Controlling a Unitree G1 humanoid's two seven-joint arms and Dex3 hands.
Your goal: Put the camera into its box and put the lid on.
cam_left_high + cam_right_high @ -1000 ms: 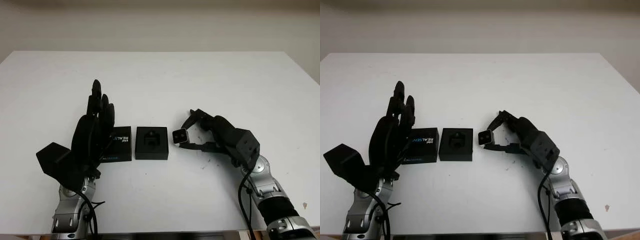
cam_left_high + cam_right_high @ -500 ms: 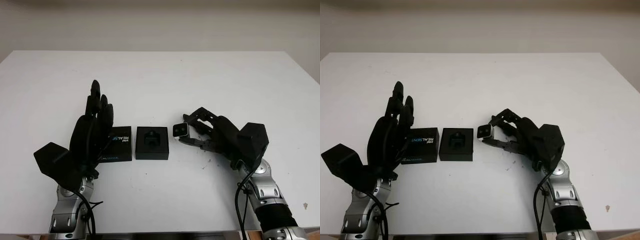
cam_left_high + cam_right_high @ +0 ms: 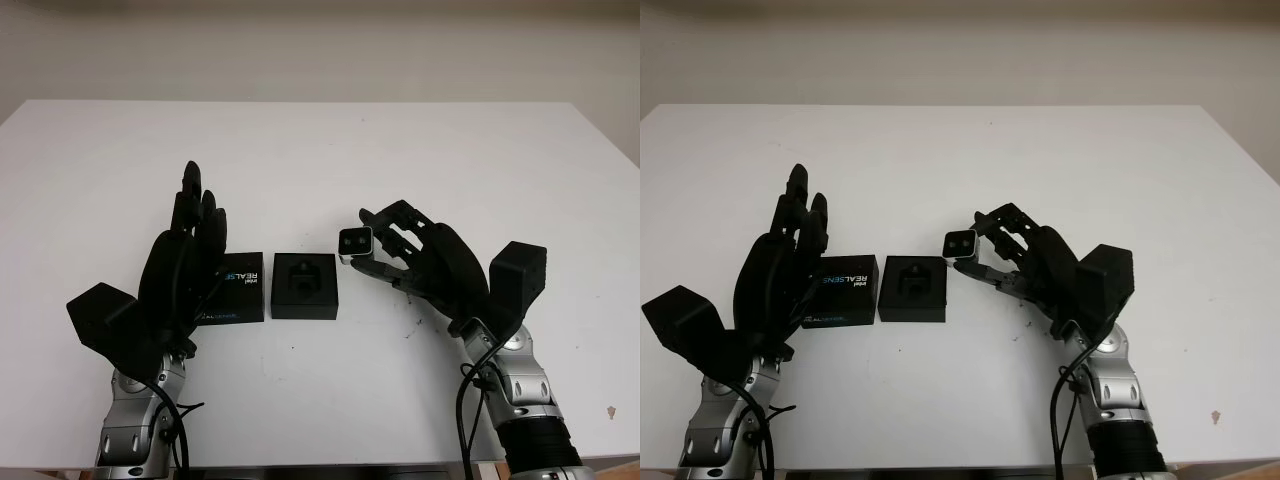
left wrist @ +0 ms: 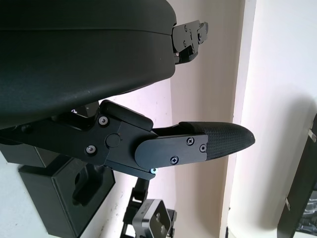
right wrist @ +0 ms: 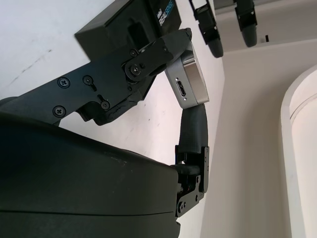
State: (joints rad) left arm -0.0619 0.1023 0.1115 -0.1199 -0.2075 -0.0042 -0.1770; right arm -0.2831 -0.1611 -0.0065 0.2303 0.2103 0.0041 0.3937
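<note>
A small silver camera with two dark lenses is pinched in my right hand, lifted off the table just right of the open black box. The box's moulded insert faces up at the table's middle. Its black lid with white and blue lettering lies flat, just off the box's left side. My left hand is raised upright beside the lid's left edge, open and holding nothing. In the right wrist view the camera shows its port side between my fingers.
A white table carries everything, with bare surface behind and to the right of the box. A few small dark specks mark the table near my right hand. A pale wall rises behind the far edge.
My right hand has lifted the camera and carried it left and up toward the box, turning the wrist. The left hand, box and lid have stayed put.
</note>
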